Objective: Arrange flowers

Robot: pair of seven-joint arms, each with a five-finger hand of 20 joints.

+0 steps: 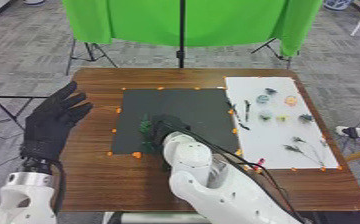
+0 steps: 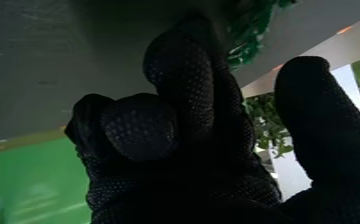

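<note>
My left hand [image 1: 54,117] is open above the table's left edge, fingers pointing away. My right hand [image 1: 166,126] is low over the black sheet [image 1: 194,97], just right of a green leafy sprig [image 1: 145,125]. In the right wrist view my right hand [image 2: 190,120] has some fingers bent and others extended, its thumb standing apart; green leaves [image 2: 247,37] are beside the extended fingers. The white sheet [image 1: 247,85] holds a blue flower [image 1: 271,91], an orange flower [image 1: 290,100], a yellow flower [image 1: 281,118], other small blooms, dark stems [image 1: 239,115] and thin sprigs [image 1: 294,148].
Orange markers line both sheets on the brown table [image 1: 96,90]. A small red object [image 1: 261,162] lies near the white sheet's lower left corner, beside my right arm. Beyond the table stand a green backdrop [image 1: 132,22] and its thin black pole [image 1: 182,35].
</note>
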